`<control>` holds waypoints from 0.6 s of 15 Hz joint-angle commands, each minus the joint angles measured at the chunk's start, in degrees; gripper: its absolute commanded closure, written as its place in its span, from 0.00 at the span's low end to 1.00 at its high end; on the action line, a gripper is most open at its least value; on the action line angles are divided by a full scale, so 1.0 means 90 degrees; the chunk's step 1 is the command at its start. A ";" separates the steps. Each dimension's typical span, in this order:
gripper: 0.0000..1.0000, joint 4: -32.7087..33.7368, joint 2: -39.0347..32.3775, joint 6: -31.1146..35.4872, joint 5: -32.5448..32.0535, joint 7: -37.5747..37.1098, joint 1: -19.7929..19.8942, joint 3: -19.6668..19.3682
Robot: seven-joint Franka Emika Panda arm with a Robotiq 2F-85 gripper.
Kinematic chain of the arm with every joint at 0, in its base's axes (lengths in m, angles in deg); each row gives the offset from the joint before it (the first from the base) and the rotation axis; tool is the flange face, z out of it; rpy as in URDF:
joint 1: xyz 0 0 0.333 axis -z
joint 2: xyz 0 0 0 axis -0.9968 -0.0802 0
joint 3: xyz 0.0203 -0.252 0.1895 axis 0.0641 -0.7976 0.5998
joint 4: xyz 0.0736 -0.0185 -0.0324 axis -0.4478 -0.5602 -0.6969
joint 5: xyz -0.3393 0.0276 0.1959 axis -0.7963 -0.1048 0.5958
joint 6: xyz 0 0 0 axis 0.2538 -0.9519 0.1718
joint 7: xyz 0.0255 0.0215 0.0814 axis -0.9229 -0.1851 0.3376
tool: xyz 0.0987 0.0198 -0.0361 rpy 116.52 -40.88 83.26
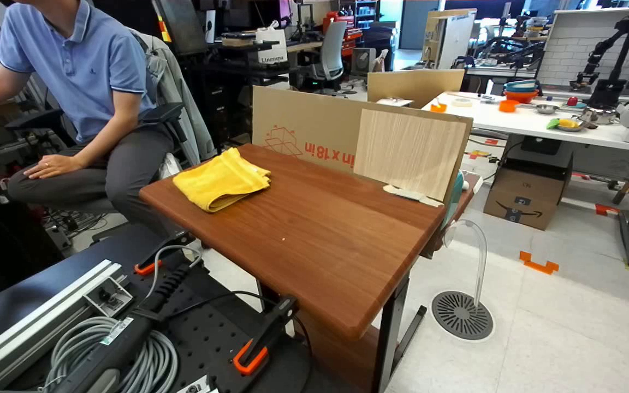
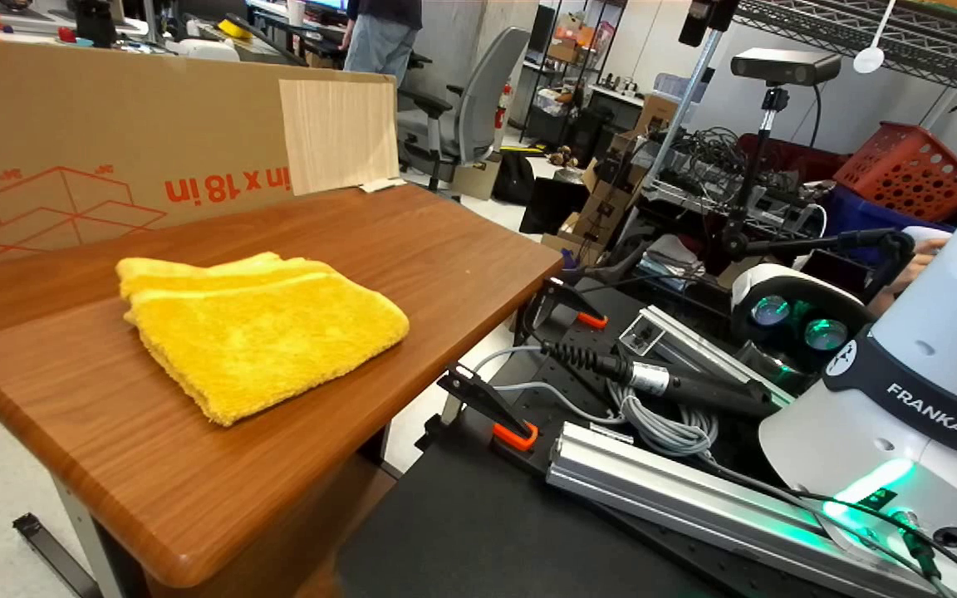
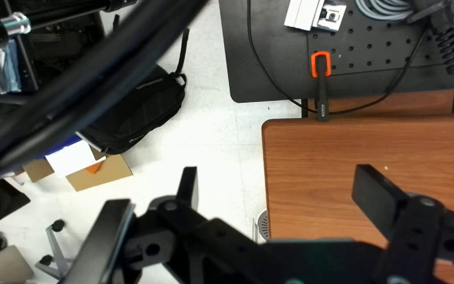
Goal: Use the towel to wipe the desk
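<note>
A folded yellow towel [image 1: 221, 183] lies on the brown wooden desk [image 1: 320, 234], near one end. In an exterior view the towel [image 2: 262, 340] is large and near, on the same desk [image 2: 445, 249]. In the wrist view my gripper [image 3: 277, 179] is open with its fingers wide apart and nothing between them. It is above one edge of the desk [image 3: 321, 154], one finger over the floor and one over the desk. The towel is out of view there. A tiny pale speck [image 3: 386, 167] is on the desktop. The gripper is not visible in the first exterior view; its fingers show at the top edge of the second.
A cardboard panel [image 1: 314, 123] with a light wood board [image 1: 413, 150] stands along the desk's far edge. A black bench [image 2: 462, 515] with clamps [image 2: 516, 436], coiled cable and an aluminium rail adjoins the near side. A seated person [image 1: 85, 98] is beside the towel's end.
</note>
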 commanded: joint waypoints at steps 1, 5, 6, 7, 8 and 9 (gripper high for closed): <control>0.00 0.0016 -0.0093 0.0156 -0.0409 0.0884 -0.0370 -0.0253; 0.00 0.0032 -0.0030 0.0478 -0.0427 0.1891 -0.0776 -0.0491; 0.00 0.0015 0.0035 0.0542 -0.0350 0.2138 -0.0900 -0.0545; 0.00 -0.0020 0.0120 0.0586 -0.0261 0.2378 -0.1034 -0.0605; 0.00 -0.0056 0.0197 0.0592 -0.0187 0.2582 -0.1181 -0.0616; 0.00 -0.0079 0.0243 0.0564 -0.0102 0.2768 -0.1344 -0.0616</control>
